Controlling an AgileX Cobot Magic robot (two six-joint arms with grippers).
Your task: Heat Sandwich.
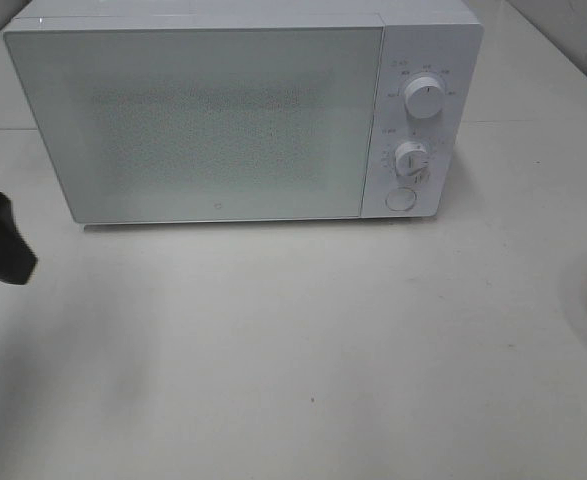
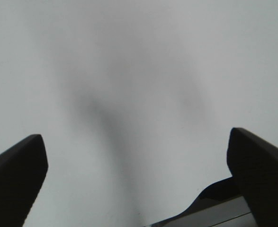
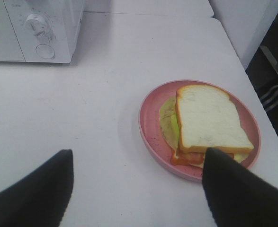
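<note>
Two tools, both with fingers spread apart and gripping nothing. The left tool hangs over bare white surface, showing as a dark shape at the left edge of the high view. The right tool hovers just beside the sandwich, which lies on a pink plate right of the closed microwave.
</note>
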